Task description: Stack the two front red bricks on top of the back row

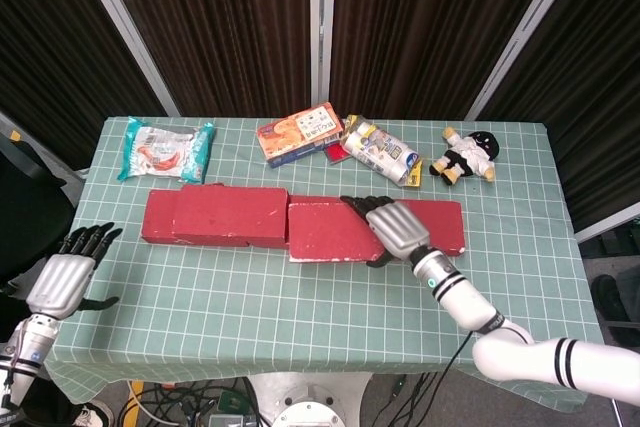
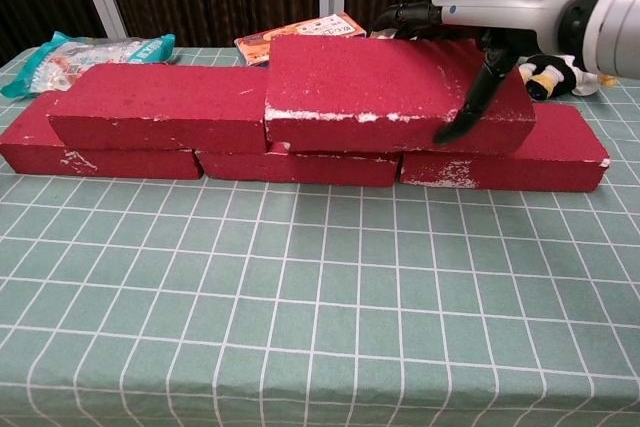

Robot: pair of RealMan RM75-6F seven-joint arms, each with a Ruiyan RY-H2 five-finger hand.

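- Two red bricks sit up on the second level: one stacked brick (image 2: 165, 107) lies on the left part of the back row (image 2: 560, 157), and the held brick (image 2: 385, 92) is beside it, over the middle and right of that row.
- The right hand (image 2: 490, 22) grips the held brick at its right end, fingers (image 2: 405, 15) laid over the top face and the thumb hooked down the front face.
- In the chest view the held brick's underside meets the back row's top; whether it rests there or hovers just above I cannot tell.
- Its left end stands close to the stacked brick's right end, and it looks slightly skewed against the row.
- From the head view the right hand (image 1: 390, 229) covers the brick's right part, with the arm running down toward the lower right.
- The left hand (image 1: 65, 277) hangs off the table's (image 1: 300, 297) left front corner, holding nothing, fingers spread.
- Along the far edge: a teal snack bag (image 1: 165, 150), an orange box (image 1: 298, 133), a silver-yellow packet (image 1: 382, 151) and a small plush doll (image 1: 466, 157), all behind the bricks.
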